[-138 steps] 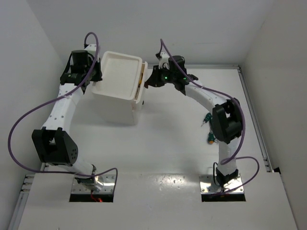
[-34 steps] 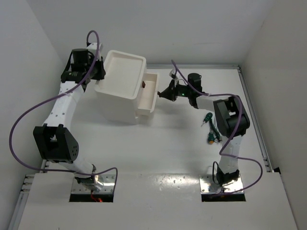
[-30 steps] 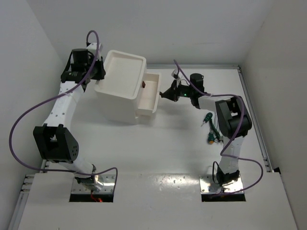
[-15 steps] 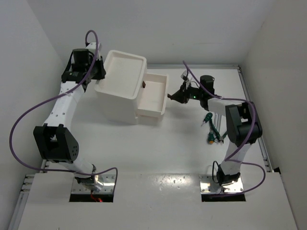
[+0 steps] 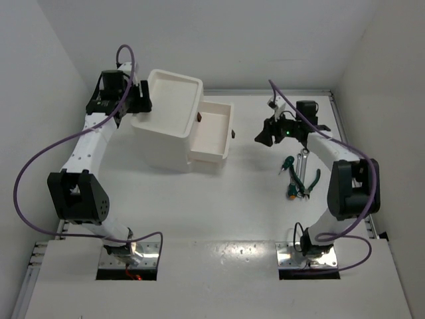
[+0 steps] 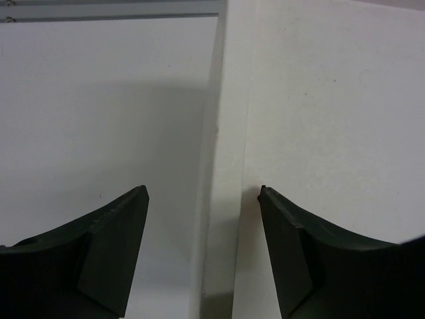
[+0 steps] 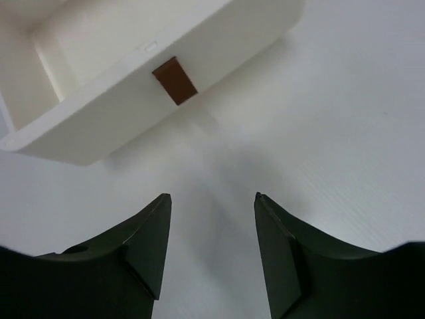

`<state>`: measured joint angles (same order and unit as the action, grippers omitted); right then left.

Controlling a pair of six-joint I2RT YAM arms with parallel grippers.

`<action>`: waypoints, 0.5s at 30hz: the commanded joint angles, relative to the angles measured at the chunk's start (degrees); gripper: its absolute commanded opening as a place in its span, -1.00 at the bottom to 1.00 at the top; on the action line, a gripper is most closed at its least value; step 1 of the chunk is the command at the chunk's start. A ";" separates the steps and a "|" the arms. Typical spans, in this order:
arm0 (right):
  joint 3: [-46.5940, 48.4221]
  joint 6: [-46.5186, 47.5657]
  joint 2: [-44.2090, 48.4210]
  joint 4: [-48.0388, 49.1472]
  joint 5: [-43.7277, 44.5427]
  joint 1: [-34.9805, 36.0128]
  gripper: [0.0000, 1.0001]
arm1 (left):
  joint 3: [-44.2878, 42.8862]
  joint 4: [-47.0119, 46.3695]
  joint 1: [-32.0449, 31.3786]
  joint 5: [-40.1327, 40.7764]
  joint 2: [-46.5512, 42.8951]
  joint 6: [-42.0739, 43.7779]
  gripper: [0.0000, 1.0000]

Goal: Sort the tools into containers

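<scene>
Nearest the arm bases, on the right side of the table [image 5: 252, 212], the loose tools are seen lying in one group. It is made up of green-handled pliers [image 5: 311, 181], a small green-handled screwdriver [image 5: 286, 163], and a silver wrench [image 5: 303, 157] at the far end. Contacts between the individual tools cannot be resolved. None of them is held.

Further out, the right gripper [image 5: 263, 136] is held over bare table, well apart from the tools. Its fingers [image 7: 149, 239] are partly open with nothing between them. In the wrist view it is pointed toward the brown handle [image 7: 176, 80] on the front of the drawer [image 5: 229, 129], from which it is separated by a clear gap.

The drawer stands extended to the right out of the white drawer unit [image 5: 166, 143], near the bottom of the unit.

Farthest back, the left gripper [image 5: 141, 105] is positioned at the unit's left edge. Its fingers [image 6: 113, 252] are parted, one on each side of the unit's rim [image 6: 226, 133]. Whether the rim is touched cannot be told.
</scene>
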<state>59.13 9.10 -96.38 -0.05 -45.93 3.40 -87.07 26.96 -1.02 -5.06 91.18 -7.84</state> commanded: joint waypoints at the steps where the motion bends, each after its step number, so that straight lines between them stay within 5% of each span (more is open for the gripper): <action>1: 7.39 7.60 3.92 -22.41 7.24 -1.99 0.06 | 0.32 2.04 0.23 -0.21 -0.82 -0.51 0.49; 5: 6.01 8.73 8.21 -33.15 16.73 -4.44 0.01 | 0.32 0.99 -0.47 -1.00 -2.58 0.10 0.52; 15: 8.89 21.39 11.74 -60.66 23.34 -7.18 -0.12 | 2.87 -2.26 -1.53 4.01 -7.59 2.21 0.62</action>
<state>65.63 26.26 -84.97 -48.56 -26.24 -3.68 -84.75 27.22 -2.20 -3.16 87.26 -6.55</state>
